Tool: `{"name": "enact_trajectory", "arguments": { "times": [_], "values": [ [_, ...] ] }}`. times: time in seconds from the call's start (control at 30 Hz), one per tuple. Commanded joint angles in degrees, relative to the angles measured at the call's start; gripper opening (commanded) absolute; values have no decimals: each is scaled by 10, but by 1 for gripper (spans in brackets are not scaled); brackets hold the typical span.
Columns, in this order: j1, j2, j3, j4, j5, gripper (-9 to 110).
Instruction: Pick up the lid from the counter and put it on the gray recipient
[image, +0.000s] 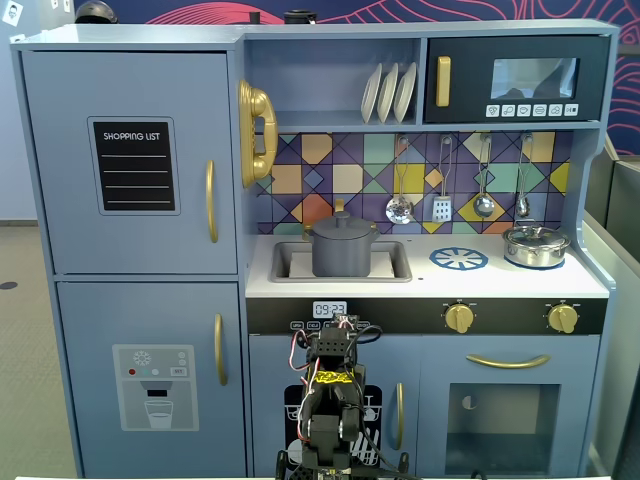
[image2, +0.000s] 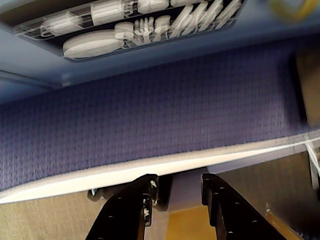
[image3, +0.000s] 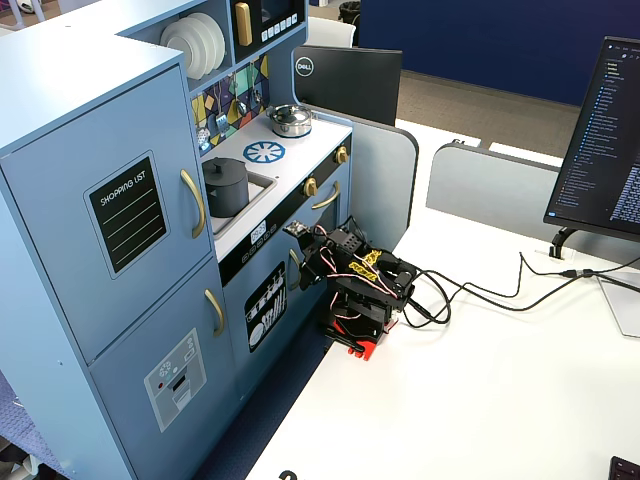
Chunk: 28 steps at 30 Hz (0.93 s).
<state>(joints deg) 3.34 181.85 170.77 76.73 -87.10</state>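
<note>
The lid (image: 341, 225) is sitting on top of the gray recipient (image: 342, 254), which is standing in the toy kitchen's sink (image: 392, 262). The arm (image3: 358, 285) is resting folded on the white table (image3: 480, 390), below counter level. In the wrist view, the gripper (image2: 177, 192) is showing its jaws narrowly parted, holding nothing.

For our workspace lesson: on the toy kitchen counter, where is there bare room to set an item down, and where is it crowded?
Free: the white counter strip in front of the blue burner mark and the steel pot, and the narrow patch between them. Crowded: the sink, mostly filled by the gray pot with its lid on.
</note>
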Motion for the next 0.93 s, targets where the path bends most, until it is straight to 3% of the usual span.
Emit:
{"name": "enact_trajectory", "arguments": {
  "times": [0.0,0.13,0.9],
  "values": [
    [12,2,12,80,-39,1],
    [11,3,12,109,6,2],
    [10,3,12,109,5,7]
  ]
}}
